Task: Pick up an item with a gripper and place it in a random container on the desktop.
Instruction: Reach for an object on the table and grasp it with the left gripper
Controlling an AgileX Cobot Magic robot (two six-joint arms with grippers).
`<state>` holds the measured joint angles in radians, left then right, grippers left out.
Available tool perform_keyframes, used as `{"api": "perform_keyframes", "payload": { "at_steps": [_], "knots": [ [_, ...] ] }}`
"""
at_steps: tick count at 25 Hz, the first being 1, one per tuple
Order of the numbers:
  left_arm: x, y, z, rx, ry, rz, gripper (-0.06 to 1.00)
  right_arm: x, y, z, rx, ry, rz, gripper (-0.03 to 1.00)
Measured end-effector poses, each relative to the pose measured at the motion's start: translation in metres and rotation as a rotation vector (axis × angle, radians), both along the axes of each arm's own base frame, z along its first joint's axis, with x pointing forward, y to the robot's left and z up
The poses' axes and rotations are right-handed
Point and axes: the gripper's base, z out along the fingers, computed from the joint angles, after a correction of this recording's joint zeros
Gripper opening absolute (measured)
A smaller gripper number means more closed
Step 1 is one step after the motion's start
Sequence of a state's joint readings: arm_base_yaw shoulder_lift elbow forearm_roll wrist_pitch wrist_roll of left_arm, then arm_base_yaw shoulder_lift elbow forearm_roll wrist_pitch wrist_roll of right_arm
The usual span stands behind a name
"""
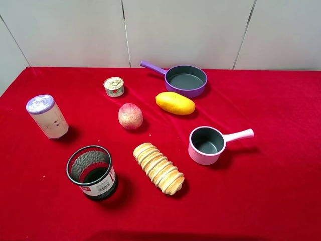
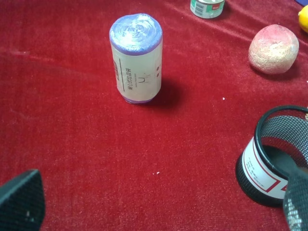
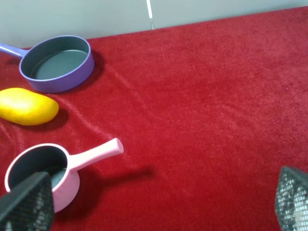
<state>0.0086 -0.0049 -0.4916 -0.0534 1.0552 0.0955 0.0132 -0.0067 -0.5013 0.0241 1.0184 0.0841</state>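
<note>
Nearest in the high view, a black wire-mesh cup (image 1: 92, 172) stands beside a ridged tan bread loaf (image 1: 158, 167) on the red velvet-covered desk (image 1: 281, 191). Behind them the round, mottled pinkish-red fruit (image 1: 130, 116) lies on the cloth, well apart from the small pale pink saucepan (image 1: 207, 145).

From the left wrist, the left pincer (image 2: 159, 207) is spread wide and grips nothing. A white roll with a purple top (image 2: 135, 57) stands upright ahead, and the fruit (image 2: 273, 48) lies farther off.

From the right wrist, the right pincer (image 3: 159, 202) is likewise spread. The saucepan (image 3: 41, 171) sits by one fingertip, with a yellow mango (image 3: 28, 106) and a purple pan (image 3: 57, 62) beyond.
</note>
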Motion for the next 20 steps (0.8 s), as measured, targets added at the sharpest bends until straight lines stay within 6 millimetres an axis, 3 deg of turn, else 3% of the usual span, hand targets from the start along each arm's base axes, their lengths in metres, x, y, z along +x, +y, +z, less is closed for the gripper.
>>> {"api": "perform_keyframes", "payload": {
  "at_steps": [20],
  "knots": [
    [0.0000,0.0000,0.0000,0.000,0.000,0.000,1.00,0.0000,0.0000,0.0000,0.000,0.000,0.000,0.69]
  ]
}}
